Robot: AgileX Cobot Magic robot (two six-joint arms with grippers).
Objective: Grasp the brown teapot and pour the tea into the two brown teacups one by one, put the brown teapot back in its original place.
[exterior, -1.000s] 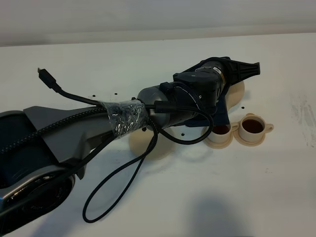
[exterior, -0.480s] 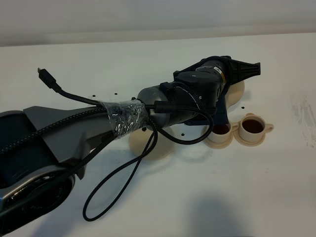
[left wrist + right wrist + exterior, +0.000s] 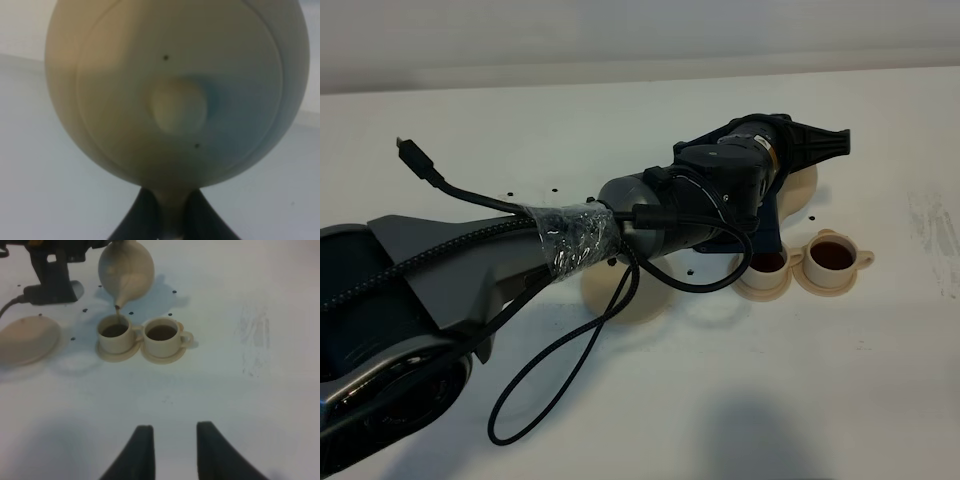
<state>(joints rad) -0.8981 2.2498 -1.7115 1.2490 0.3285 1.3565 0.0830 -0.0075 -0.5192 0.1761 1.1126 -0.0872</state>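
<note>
My left gripper [image 3: 820, 143] is shut on the handle of the brown teapot [image 3: 126, 269], which is tilted with its spout [image 3: 119, 301] down over the left teacup [image 3: 115, 333]. A thin thread of tea [image 3: 117, 311] runs from the spout into that cup. In the left wrist view the teapot's lid and knob [image 3: 177, 106] fill the frame, and the fingers [image 3: 137, 222] close on the handle. The right teacup [image 3: 161, 334] also holds dark tea. Both cups stand on small saucers. My right gripper [image 3: 175, 450] is open and empty, well in front of the cups.
The wide flat saucer [image 3: 25, 340] lies bare to the left of the cups; the left arm [image 3: 650, 215] partly hides it in the exterior view, where a black cable [image 3: 560, 360] hangs from the arm. The white table [image 3: 880, 400] has smudges at the right [image 3: 252, 340].
Nothing has moved.
</note>
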